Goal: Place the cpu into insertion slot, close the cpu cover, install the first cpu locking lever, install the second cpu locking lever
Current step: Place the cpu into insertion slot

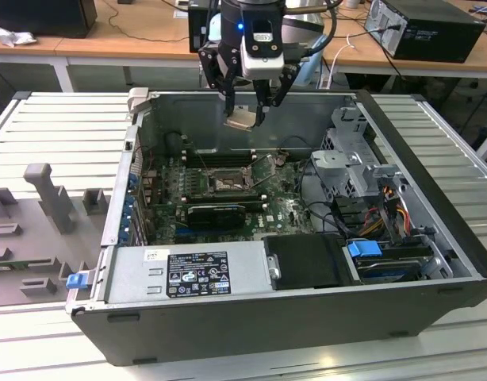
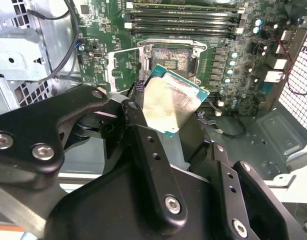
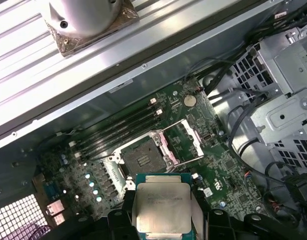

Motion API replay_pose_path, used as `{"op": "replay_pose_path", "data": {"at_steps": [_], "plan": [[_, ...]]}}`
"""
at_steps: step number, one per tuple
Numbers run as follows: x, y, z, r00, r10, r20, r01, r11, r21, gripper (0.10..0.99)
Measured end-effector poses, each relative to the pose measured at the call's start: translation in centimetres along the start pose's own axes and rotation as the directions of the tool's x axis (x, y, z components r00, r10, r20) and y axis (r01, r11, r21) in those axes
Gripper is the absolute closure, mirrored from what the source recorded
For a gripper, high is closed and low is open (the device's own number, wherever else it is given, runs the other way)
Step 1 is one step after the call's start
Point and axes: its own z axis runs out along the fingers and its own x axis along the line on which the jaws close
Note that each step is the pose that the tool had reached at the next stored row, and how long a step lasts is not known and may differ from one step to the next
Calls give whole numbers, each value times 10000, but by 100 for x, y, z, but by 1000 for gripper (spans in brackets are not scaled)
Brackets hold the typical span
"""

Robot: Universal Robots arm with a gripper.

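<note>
My gripper (image 1: 245,117) hangs over the open computer case, above the back of the green board, and is shut on the cpu (image 1: 242,119). The cpu is a flat square chip that sits tilted between the fingers, with its silvery face (image 3: 161,207) showing in both wrist views (image 2: 172,105). Below it the insertion slot (image 3: 143,159) lies bare, its pin field showing (image 2: 171,57). The cpu cover (image 3: 183,142) is swung open to one side of the slot (image 2: 122,70). In the exterior view, thin wire levers (image 1: 267,165) stand up beside the slot (image 1: 226,182).
Long black memory slots (image 1: 216,157) run behind the socket, and a black card (image 1: 216,213) lies in front of it. A power supply (image 1: 188,274) fills the case's near side. A drive cage (image 1: 350,171) and loose cables (image 1: 386,210) stand at the exterior view's right. The case walls rise all around.
</note>
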Motion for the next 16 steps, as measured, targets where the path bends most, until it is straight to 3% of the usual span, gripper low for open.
{"op": "replay_pose_path", "data": {"at_steps": [16], "plan": [[0,-1,8,9980,630,56,-630,9980,-13,557]]}}
